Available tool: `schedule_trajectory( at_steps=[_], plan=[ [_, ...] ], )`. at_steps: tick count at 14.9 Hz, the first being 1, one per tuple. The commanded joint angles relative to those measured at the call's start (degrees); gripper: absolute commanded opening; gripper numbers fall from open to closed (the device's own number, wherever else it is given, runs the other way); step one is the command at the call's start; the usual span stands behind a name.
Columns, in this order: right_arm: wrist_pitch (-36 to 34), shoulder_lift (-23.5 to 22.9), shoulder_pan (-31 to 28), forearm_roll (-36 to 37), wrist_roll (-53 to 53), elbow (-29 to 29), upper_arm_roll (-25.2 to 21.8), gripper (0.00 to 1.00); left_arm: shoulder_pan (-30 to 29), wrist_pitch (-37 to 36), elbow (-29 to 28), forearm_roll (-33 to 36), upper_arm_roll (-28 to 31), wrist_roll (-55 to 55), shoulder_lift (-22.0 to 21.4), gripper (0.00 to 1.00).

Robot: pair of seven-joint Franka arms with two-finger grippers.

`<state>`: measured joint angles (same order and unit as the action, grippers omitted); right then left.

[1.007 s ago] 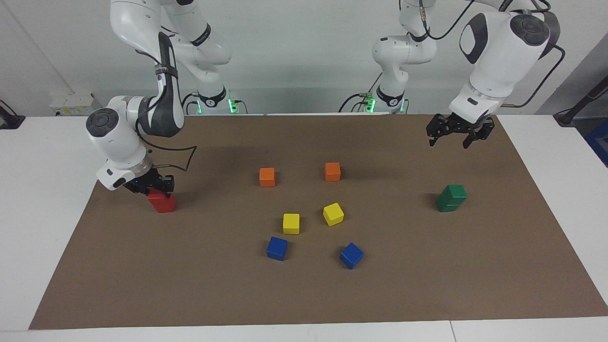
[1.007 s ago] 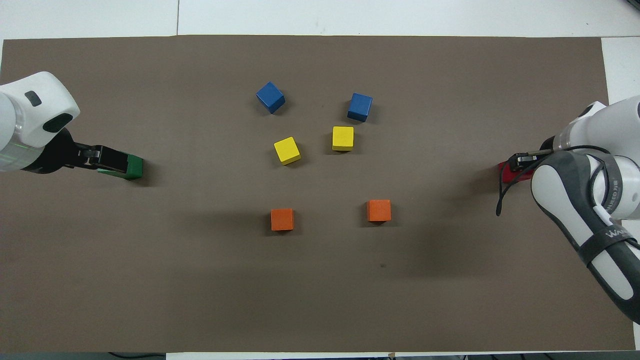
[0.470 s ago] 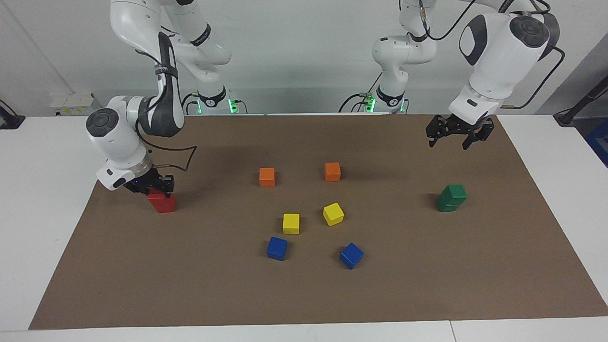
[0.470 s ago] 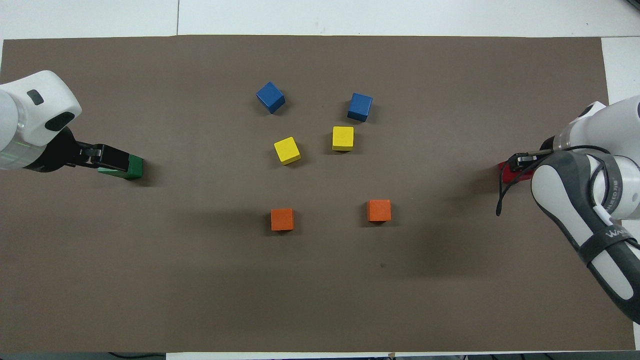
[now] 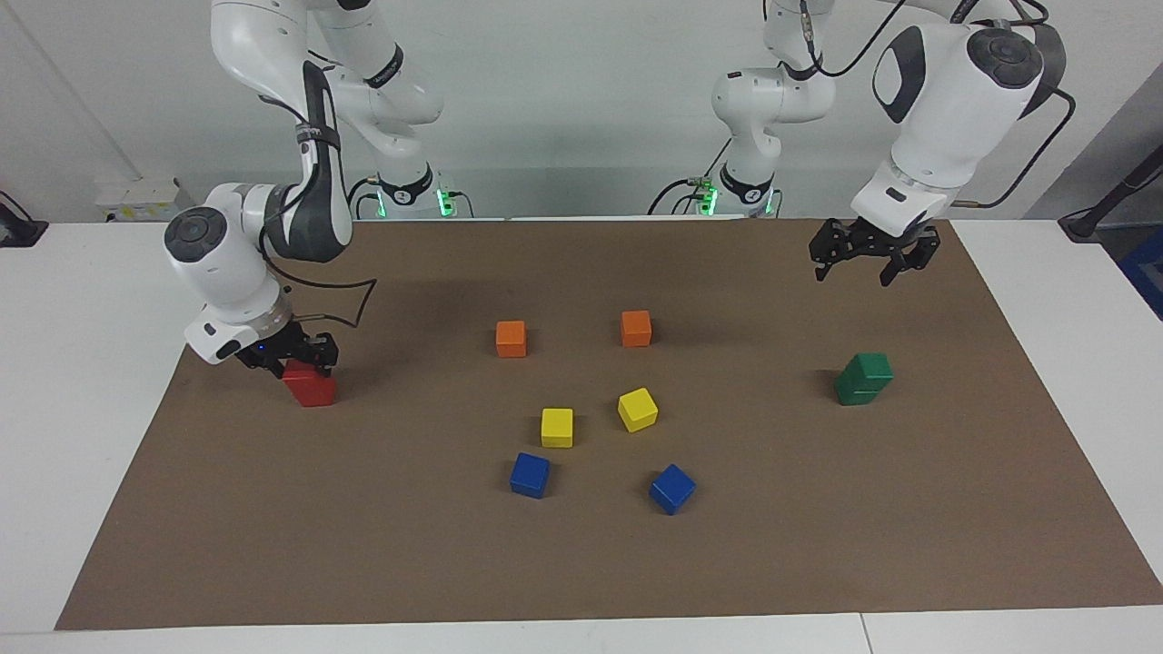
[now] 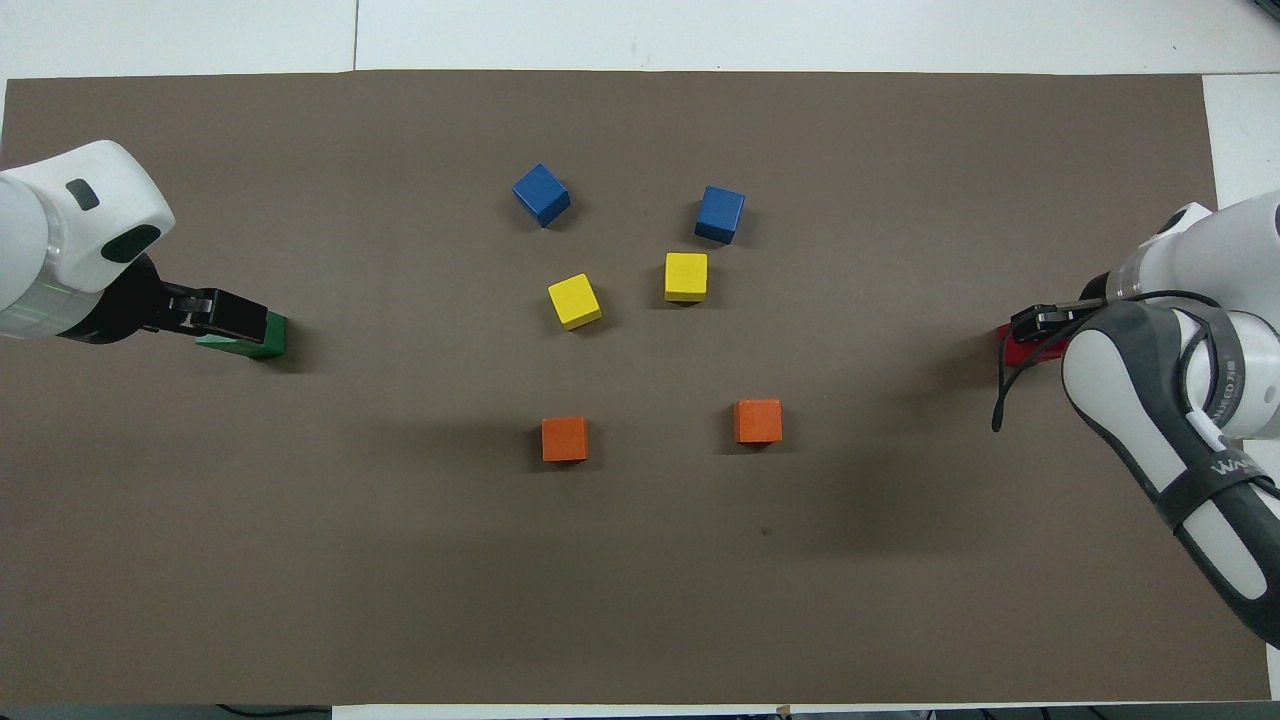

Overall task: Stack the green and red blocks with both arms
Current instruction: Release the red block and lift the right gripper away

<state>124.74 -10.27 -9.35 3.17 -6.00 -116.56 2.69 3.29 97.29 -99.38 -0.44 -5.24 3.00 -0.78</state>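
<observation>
Two dark green blocks (image 5: 863, 379) stand stacked, the upper one twisted a little, at the left arm's end of the mat. My left gripper (image 5: 863, 259) is open and empty, up in the air over the mat; in the overhead view it (image 6: 225, 315) covers part of the green stack (image 6: 255, 343). My right gripper (image 5: 293, 354) is low, right on top of the red blocks (image 5: 311, 389) at the right arm's end. The red shows as one mass, and its top is hidden by the gripper. In the overhead view only a red edge (image 6: 1018, 352) shows under the right gripper (image 6: 1040, 320).
In the middle of the brown mat (image 5: 581, 563) lie two orange cubes (image 5: 511, 338) (image 5: 636, 328), two yellow cubes (image 5: 557, 427) (image 5: 638, 409) and two blue cubes (image 5: 530, 474) (image 5: 672, 488). White table (image 5: 73, 363) surrounds the mat.
My left gripper has barely moved and is still up in the air by the green stack. My right gripper has stayed on the red blocks with barely any movement.
</observation>
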Motion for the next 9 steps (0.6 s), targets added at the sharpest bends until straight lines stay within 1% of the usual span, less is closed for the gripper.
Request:
schedule_trajectory(
  at_steps=[1, 4, 6, 9],
  plan=[
    [0.86, 0.69, -0.59, -1.15, 0.64, -0.77, 0.48, 0.83, 0.41, 0.09, 0.67, -0.44, -0.13, -0.27, 0.07, 1.0],
    [0.86, 0.6, -0.59, -1.15, 0.73, -0.34, 0.48, 0.87, 0.41, 0.09, 0.68, -0.44, -0.13, -0.27, 0.07, 1.0],
    [0.69, 0.42, -0.24, -1.15, 1.78, 0.36, 0.48, 0.99, 0.41, 0.09, 0.76, -0.44, -0.13, -0.27, 0.07, 1.0],
    [-1.15, 0.51, 0.29, -1.32, 3.8, 3.17, 0.91, 1.0, 0.41, 0.09, 0.76, -0.44, -0.04, -0.27, 0.07, 1.0]
  ],
)
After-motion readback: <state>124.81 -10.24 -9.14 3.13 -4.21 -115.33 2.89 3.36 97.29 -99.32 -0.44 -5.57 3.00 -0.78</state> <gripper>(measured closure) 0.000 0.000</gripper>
